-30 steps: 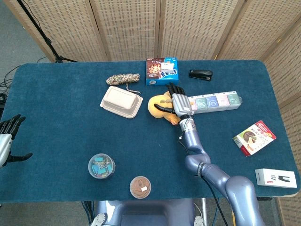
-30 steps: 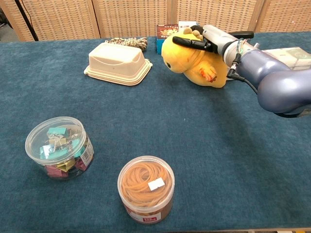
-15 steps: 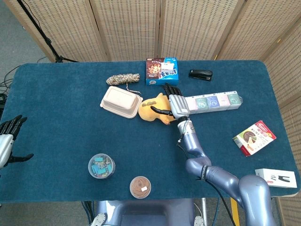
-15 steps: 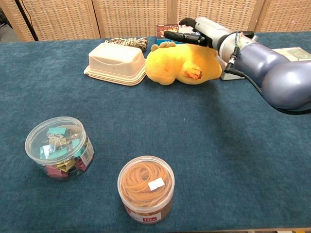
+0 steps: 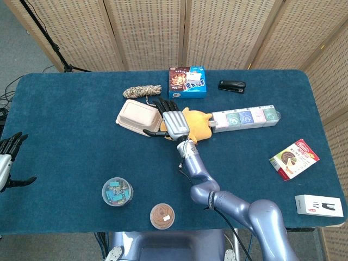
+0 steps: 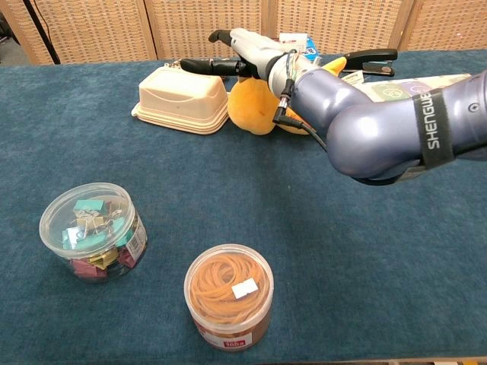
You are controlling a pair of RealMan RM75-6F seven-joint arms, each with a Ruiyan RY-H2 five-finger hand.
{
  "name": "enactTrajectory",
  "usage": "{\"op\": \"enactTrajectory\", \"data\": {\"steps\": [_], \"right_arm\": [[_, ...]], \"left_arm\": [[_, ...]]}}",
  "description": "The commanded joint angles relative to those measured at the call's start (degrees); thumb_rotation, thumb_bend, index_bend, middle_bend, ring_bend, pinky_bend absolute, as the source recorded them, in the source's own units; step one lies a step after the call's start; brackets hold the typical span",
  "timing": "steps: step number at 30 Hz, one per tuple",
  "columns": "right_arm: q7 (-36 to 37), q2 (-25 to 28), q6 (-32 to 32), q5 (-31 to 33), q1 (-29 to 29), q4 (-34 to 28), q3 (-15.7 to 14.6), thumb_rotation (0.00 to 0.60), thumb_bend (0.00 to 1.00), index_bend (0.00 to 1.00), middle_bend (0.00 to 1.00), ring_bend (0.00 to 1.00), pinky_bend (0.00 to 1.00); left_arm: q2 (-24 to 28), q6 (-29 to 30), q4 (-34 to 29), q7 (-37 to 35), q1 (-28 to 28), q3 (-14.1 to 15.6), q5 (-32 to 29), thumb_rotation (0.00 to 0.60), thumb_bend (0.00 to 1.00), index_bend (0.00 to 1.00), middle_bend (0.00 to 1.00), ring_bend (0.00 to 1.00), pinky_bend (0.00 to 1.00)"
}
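A yellow plush toy [image 5: 198, 125] lies on the blue table [image 5: 70, 125], its left end against a beige clamshell box [image 5: 135, 116]. My right hand [image 5: 173, 120] hovers over the toy's left end with fingers spread, reaching toward the box, and holds nothing. In the chest view this hand [image 6: 237, 56] stretches above the plush toy [image 6: 255, 108] and the box [image 6: 183, 97]. My left hand [image 5: 6, 161] hangs at the table's left edge, fingers apart and empty.
A rope coil [image 5: 142, 91], a snack box [image 5: 187, 82] and a black stapler [image 5: 232, 86] lie at the back. A pill organizer [image 5: 247, 117] sits right of the toy. Tubs of binder clips [image 6: 93, 231] and rubber bands [image 6: 228, 295] stand in front. Two cartons [image 5: 294, 158] lie at right.
My right hand pushed the plush toy left against the beige box. The hand then swung left over the toy's end.
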Motion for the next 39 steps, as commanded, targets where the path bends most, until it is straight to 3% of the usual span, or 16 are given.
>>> {"op": "enactTrajectory", "data": {"steps": [1, 8, 20, 39], "right_arm": [[0.0, -2.7, -1.5, -0.3, 2.8, 4.5, 0.3, 0.101, 0.00, 0.00, 0.00, 0.00, 0.00], [2.9, -6.3, -5.3, 0.1, 7.0, 13.9, 1.4, 0.100, 0.00, 0.00, 0.00, 0.00, 0.00], [12.1, -7.8, -9.2, -0.7, 5.9, 22.5, 0.8, 0.103, 0.00, 0.00, 0.00, 0.00, 0.00], [17.5, 0.8, -7.1, -0.1, -5.6, 19.3, 0.1, 0.101, 0.00, 0.00, 0.00, 0.00, 0.00]], "left_arm": [[0.0, -0.2, 0.0, -0.1, -0.1, -0.1, -0.2, 0.600, 0.00, 0.00, 0.00, 0.00, 0.00], [0.0, -0.7, 0.1, 0.0, -0.4, -0.2, -0.6, 0.600, 0.00, 0.00, 0.00, 0.00, 0.00], [-0.4, -0.9, 0.1, 1.3, -0.6, -0.3, -1.5, 0.600, 0.00, 0.00, 0.00, 0.00, 0.00], [-1.4, -0.8, -0.9, 4.5, -0.8, 0.3, -1.1, 0.600, 0.00, 0.00, 0.00, 0.00, 0.00]]}}
